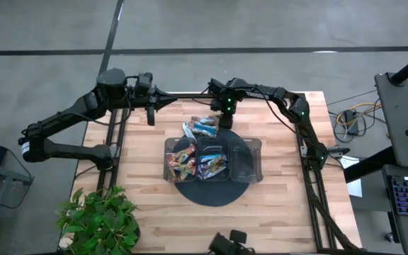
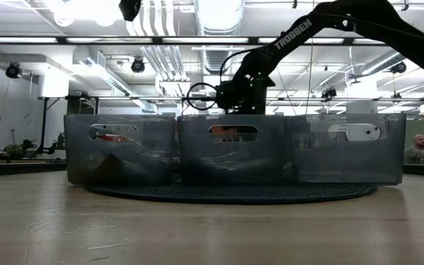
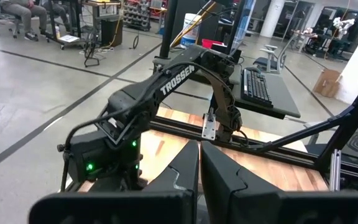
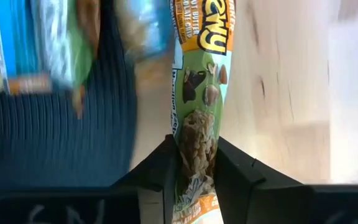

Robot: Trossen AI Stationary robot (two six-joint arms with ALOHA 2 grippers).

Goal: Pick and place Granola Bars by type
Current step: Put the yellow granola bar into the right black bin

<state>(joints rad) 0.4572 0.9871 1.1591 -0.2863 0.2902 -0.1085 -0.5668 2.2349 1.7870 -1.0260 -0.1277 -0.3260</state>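
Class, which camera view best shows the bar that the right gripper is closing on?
The right wrist view: the green-wrapped granola bar fills the frame, pinched by the right gripper. The high view shows only the loose pile beside the gripper; the low and left wrist views do not show that bar.

Wooden table (image 1: pixel 275 205), round dark mat (image 1: pixel 211 193), loose granola bars (image 1: pixel 202 127)
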